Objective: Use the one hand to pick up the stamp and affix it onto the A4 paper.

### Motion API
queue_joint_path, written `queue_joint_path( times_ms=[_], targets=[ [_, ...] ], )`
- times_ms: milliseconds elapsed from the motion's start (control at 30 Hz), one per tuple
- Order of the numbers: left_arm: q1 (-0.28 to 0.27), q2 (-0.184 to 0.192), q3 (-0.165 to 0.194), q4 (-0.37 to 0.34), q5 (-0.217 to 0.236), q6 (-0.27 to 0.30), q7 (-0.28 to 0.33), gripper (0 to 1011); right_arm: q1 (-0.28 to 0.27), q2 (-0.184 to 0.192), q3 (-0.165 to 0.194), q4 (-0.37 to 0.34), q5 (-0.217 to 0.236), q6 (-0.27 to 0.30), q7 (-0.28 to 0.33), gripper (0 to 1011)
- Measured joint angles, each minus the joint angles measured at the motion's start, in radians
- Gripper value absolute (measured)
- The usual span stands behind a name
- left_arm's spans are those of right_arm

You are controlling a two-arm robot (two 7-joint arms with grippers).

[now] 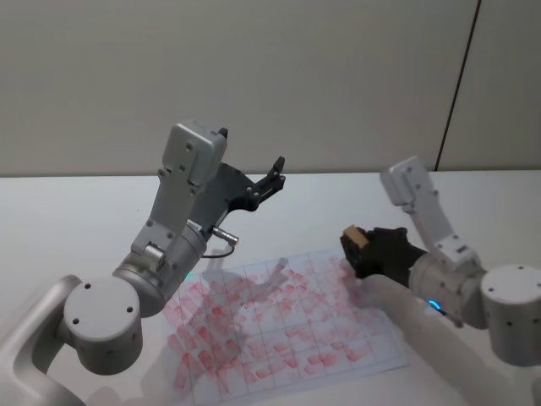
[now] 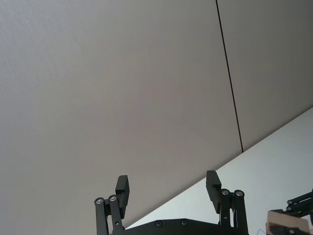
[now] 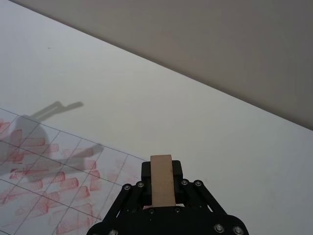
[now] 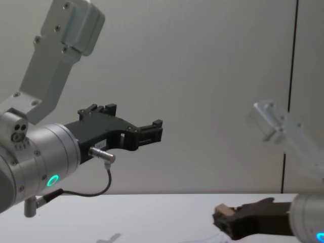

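As our right gripper (image 1: 355, 242) clamps the stamp (image 1: 356, 237) by the A4 paper (image 1: 376, 348), at its far corner, pressing here could miss it; left gripper (image 1: 272, 179) idles open.

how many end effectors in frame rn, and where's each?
2. Left end effector: raised high on the left, open, empty. Right end effector: low by the far right corner of the A4 paper, shut on the stamp. None seems hidden.

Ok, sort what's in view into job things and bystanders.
Job: right gripper, shut on the stamp; A4 paper, gridded, with red marks.
Bystanders: left gripper, open, raised off the table; wall.
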Motion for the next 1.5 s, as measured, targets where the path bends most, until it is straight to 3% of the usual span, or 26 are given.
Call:
queue_joint_path(
  times_ms=[733, 1100, 1500],
  targets=[
    [0.000, 0.000, 0.000, 0.000, 0.000, 0.000, 0.000, 1001, 0.101, -0.073, -0.051, 0.177, -0.079, -0.031, 0.083, 219],
    [0.000, 0.000, 0.000, 0.000, 0.000, 0.000, 0.000, 1001, 0.125, -0.086, -0.071, 0.214, -0.142, -0.013, 0.111, 220],
    [0.000, 0.000, 0.000, 0.000, 0.000, 0.000, 0.000, 1001, 0.130, -0.087, -0.078, 0.227, -0.167, -0.011, 0.115, 220]
  ],
)
